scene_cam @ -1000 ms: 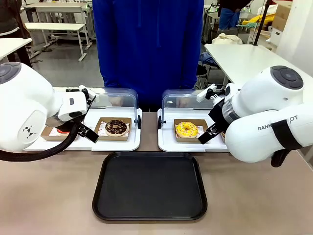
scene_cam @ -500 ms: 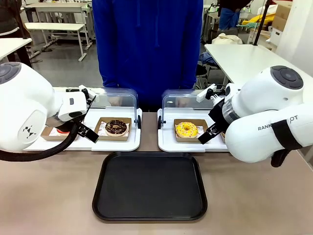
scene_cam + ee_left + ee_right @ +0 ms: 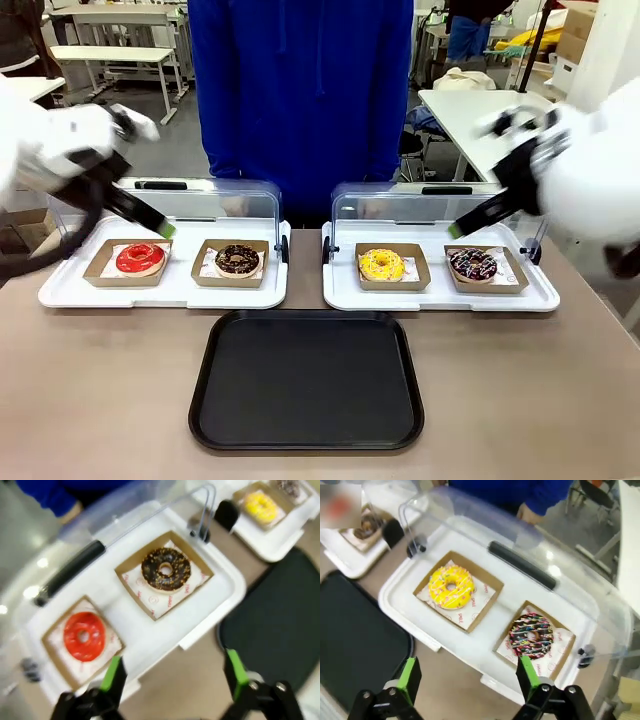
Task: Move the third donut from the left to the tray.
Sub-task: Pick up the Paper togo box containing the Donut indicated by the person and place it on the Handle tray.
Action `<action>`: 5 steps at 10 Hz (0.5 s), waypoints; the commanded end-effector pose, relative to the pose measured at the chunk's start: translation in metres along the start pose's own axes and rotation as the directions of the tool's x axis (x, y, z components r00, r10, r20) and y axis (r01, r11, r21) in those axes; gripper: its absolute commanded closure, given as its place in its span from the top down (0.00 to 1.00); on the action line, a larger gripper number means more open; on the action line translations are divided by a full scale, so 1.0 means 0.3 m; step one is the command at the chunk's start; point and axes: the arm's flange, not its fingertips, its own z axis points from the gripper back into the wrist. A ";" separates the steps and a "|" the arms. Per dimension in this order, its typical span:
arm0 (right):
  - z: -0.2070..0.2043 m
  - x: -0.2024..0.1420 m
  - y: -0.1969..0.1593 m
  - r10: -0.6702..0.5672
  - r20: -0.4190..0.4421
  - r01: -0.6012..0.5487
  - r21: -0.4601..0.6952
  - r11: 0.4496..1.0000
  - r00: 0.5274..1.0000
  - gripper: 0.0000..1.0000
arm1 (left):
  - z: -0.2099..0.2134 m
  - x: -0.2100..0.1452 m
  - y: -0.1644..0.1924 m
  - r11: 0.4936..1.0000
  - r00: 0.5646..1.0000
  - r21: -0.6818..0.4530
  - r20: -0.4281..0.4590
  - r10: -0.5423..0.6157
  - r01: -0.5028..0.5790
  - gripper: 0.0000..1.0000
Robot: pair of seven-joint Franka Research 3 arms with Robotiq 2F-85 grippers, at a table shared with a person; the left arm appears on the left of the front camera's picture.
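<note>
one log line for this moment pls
left gripper: open | right gripper: open, empty | yellow donut: on right display base | tray: no donut

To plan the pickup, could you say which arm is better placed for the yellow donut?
Likely right: the right gripper, jaws open, is rising by the yellow donut's base; the left gripper is at the other base.

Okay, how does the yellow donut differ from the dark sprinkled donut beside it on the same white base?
Icing: the yellow donut is bright yellow; the dark donut is chocolate brown. Sprinkles: the yellow donut has sparse pale ones, the dark donut dense multicoloured ones. Place: seen from the front, the yellow donut sits left on the white base, the dark donut right. Both are rings on white paper in brown cardboard squares.
</note>
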 end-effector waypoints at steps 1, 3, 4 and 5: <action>0.161 -0.061 -0.175 -0.001 0.072 -0.007 0.113 0.994 0.997 1.00 | 0.113 -0.048 0.195 0.988 0.998 -0.146 0.007 -0.058 0.058 1.00; 0.298 -0.158 -0.354 0.032 0.175 -0.066 0.193 0.979 0.984 1.00 | 0.203 -0.171 0.363 0.954 0.990 -0.270 0.077 -0.116 0.133 1.00; 0.340 -0.214 -0.430 0.049 0.208 -0.093 0.208 0.974 0.977 1.00 | 0.240 -0.243 0.430 0.932 0.979 -0.313 0.149 -0.142 0.183 1.00; 0.370 -0.268 -0.492 0.047 0.239 -0.103 0.229 0.968 0.970 1.00 | 0.284 -0.312 0.480 0.927 0.971 -0.316 0.188 -0.147 0.202 1.00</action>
